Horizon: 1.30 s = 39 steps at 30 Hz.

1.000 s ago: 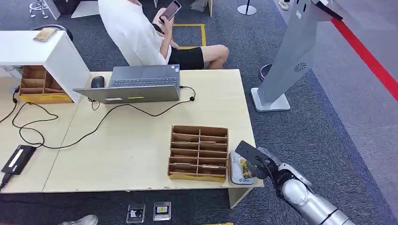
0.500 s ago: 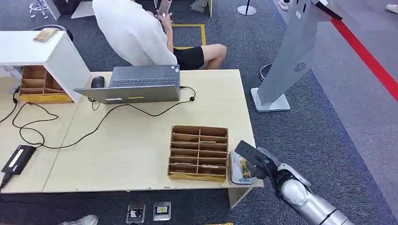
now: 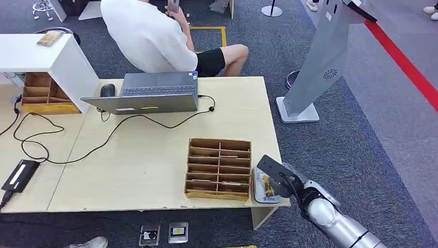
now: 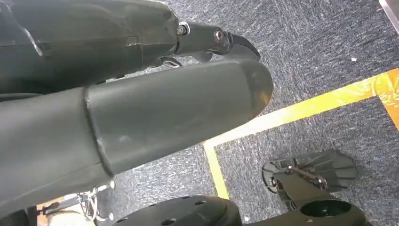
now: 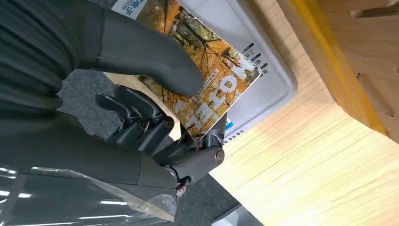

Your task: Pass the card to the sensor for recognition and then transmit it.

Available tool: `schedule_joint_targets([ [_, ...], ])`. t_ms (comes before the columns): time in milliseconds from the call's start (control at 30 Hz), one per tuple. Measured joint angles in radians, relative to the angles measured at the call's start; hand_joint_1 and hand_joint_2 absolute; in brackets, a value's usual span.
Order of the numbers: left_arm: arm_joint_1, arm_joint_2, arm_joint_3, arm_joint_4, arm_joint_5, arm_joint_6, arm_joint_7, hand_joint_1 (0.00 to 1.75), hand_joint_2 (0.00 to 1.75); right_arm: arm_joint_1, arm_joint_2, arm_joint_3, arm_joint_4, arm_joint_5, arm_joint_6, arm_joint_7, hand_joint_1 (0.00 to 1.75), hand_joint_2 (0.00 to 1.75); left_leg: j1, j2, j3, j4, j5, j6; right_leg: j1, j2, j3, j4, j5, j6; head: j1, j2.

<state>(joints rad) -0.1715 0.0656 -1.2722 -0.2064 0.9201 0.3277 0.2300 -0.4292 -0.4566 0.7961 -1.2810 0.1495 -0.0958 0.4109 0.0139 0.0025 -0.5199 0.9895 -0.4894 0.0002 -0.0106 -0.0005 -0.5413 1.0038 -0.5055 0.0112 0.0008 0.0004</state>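
Card (image 5: 207, 89) held by right hand (image 5: 155, 94) over white sensor pad (image 5: 263, 89).
Thumb and dark fingers are closed on card, at table (image 3: 155, 155) edge beside cardboard organizer (image 3: 219, 168). Left hand (image 4: 141, 108): empty.

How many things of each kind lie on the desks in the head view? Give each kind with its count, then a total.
Wooden divider trays: 2
Laptop: 1
Mouse: 1
Card reader: 1
Black box on cable: 1
Total: 6
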Motion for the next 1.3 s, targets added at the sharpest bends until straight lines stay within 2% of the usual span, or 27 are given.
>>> schedule_joint_targets([
  [1300, 0.000, 0.000, 0.000, 0.000, -0.004, -0.001, 0.000, 0.00, 0.00, 0.008, 0.009, -0.001, 0.000, 0.002, -0.008, 0.000, 1.75, 1.75, 0.000, 0.000, 0.000, 0.000, 0.000, 0.000, 0.000, 0.000, 0.000, 0.000, 0.000, 0.000, 0.000, 0.000],
])
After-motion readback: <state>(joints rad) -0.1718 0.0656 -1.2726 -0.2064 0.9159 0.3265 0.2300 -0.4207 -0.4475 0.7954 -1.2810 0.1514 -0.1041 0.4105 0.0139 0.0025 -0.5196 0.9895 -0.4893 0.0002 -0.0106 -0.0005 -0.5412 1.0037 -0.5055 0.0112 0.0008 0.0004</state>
